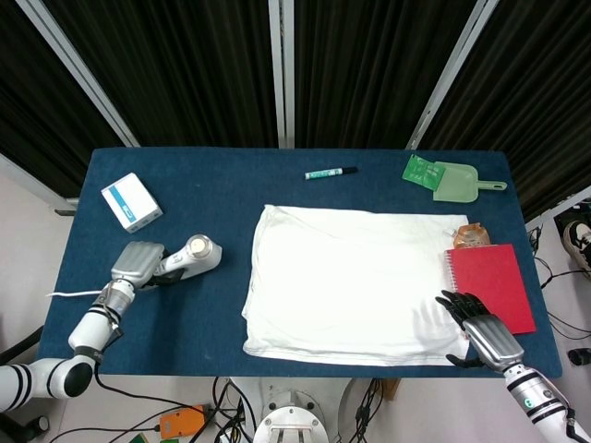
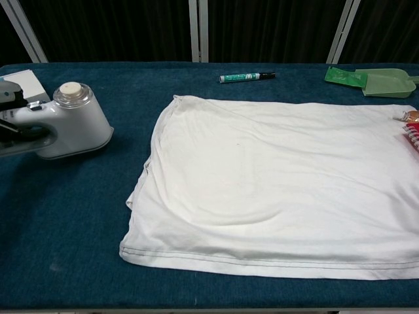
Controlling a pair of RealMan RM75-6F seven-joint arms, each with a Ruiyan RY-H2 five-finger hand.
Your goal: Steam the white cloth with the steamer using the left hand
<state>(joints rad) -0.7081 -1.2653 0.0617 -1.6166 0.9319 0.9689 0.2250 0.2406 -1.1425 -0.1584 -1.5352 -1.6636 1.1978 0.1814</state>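
The white cloth lies spread flat on the blue table. The white steamer is held off the cloth, over the table to its left, with its round cap up. My left hand grips the steamer's handle from the left; in the chest view only a bit of this hand shows at the frame edge. My right hand rests with fingers spread by the cloth's front right corner and holds nothing.
A white box lies behind the steamer. A green marker and a green scoop lie at the back. A red notebook and a snack packet border the cloth's right edge. The white cable trails left.
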